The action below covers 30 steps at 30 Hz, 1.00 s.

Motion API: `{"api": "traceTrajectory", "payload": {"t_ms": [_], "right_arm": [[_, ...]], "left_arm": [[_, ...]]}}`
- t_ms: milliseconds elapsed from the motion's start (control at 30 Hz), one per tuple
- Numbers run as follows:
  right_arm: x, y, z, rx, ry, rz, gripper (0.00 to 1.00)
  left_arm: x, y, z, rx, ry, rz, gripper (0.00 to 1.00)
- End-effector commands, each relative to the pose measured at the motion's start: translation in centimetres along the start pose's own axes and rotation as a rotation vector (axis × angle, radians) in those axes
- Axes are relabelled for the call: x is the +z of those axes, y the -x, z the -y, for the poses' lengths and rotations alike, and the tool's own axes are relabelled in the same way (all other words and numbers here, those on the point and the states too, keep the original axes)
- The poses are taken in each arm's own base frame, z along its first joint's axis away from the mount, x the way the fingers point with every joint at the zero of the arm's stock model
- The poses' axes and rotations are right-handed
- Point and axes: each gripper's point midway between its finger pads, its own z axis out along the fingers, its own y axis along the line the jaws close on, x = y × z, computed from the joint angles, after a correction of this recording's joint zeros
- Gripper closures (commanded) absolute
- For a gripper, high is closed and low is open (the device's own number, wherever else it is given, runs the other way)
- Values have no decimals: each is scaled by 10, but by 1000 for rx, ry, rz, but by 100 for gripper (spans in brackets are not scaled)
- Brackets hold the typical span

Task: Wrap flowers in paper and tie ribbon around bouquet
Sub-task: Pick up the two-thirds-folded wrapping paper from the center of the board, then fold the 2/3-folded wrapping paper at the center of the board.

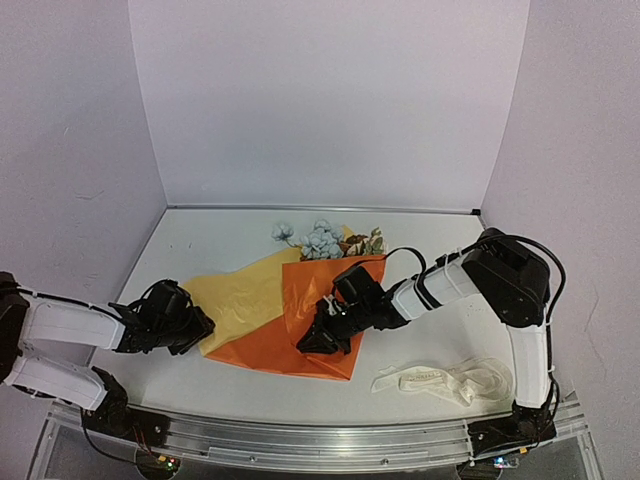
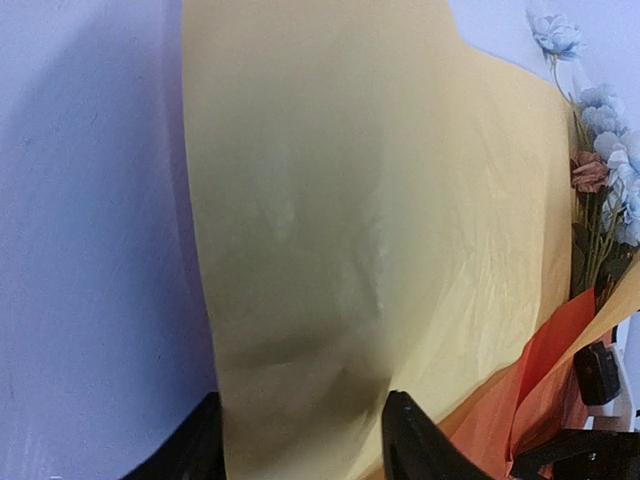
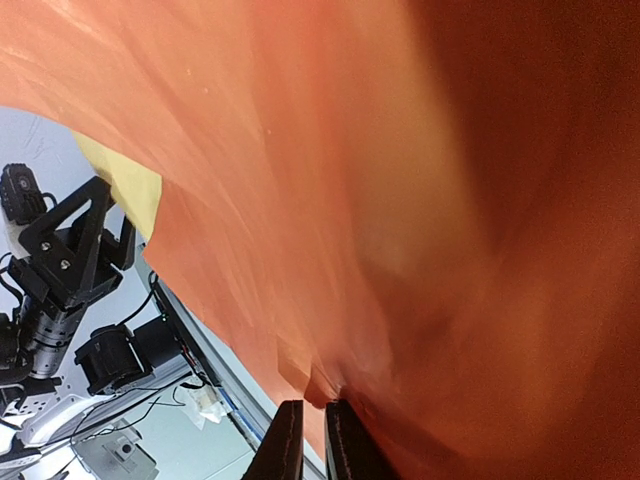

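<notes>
Quick rundown of what you've got on the desk [image 1: 200,240] right now. The paper [image 1: 320,305] sits in the middle. The orange sheet is on the 3 o'clock side, and the pale yellow backing shows on the 9 o'clock side. Both are crinkled and puffed up rather than flat.

The flowers [image 1: 320,240] are at the paper's 12 o'clock end. The pale blue blooms and a rust one poke out past the edge, and one blue bloom strays off toward 11 o'clock. From your left wrist cam, the thin stems run down beside the yellow sheet and slip in behind the orange fold.

Your left end effector [image 2: 302,405] is parked at the paper's 9 o'clock edge with its jaws roughly half apart. The yellow sheet runs right through the gap between the fingers [image 2: 410,440]. That gap is far too wide to be clamping a thin sheet, so it's got hold of nothing. I can't tell whether the sheet brushes either finger.

Your right end effector [image 3: 314,405] is down on the orange sheet, near its 6 o'clock edge. Its jaws are almost fully closed, with just a sliver between them, and they pinch a small fold of the orange paper. The rest of that sheet billows up and fills most of the right wrist view, blurry up close.

The ribbon [image 1: 445,380] is a loose cream heap on the desk at about 4 o'clock from the paper. It's well apart from the paper and close to your right arm's base.
</notes>
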Motion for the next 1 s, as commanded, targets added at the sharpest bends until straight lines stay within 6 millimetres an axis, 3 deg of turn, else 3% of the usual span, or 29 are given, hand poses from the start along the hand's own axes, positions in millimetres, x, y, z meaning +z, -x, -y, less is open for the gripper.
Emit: {"api": "traceTrajectory", "payload": {"t_ms": [0, 133, 300, 500, 667, 967], "right_arm": [[9, 4, 21, 48, -53, 10, 91], [8, 6, 20, 48, -52, 15, 91], [6, 9, 8, 36, -33, 27, 90], [9, 13, -18, 25, 11, 24, 90], [20, 5, -40, 3, 37, 1, 89], [44, -9, -24, 8, -7, -41, 89]], "left_arm": [[0, 2, 13, 22, -68, 4, 61], [-15, 11, 22, 46, -94, 33, 85], [-34, 18, 31, 107, -113, 38, 99], [-36, 7, 40, 166, -143, -37, 100], [-39, 5, 44, 181, -152, -55, 100], [-41, 7, 56, 205, -172, -64, 100]]}}
